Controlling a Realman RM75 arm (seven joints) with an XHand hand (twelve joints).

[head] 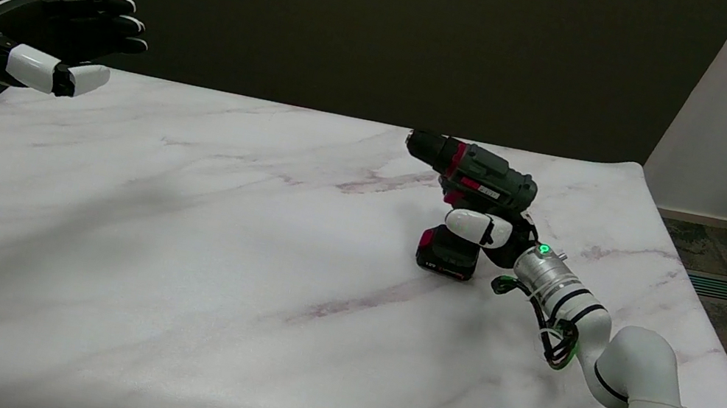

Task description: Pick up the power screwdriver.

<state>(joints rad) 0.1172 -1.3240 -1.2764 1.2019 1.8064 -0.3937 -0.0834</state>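
My hand (494, 233) is still mostly open at the handle of the screwdriver (469, 193), which stands at about two o'clock on the tabletop (190, 256), chuck pointing toward ten o'clock. I judge it rigid and bottom-heavy from the battery pack, with hard plastic that may slip. The handle between body and battery is the right hold; I should grip firmly so it doesn't tip.

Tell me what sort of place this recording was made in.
Probably a robot lab or test room: a table with a marble-pattern cover before a dark backdrop, and only a power screwdriver, with the right hand at its handle.
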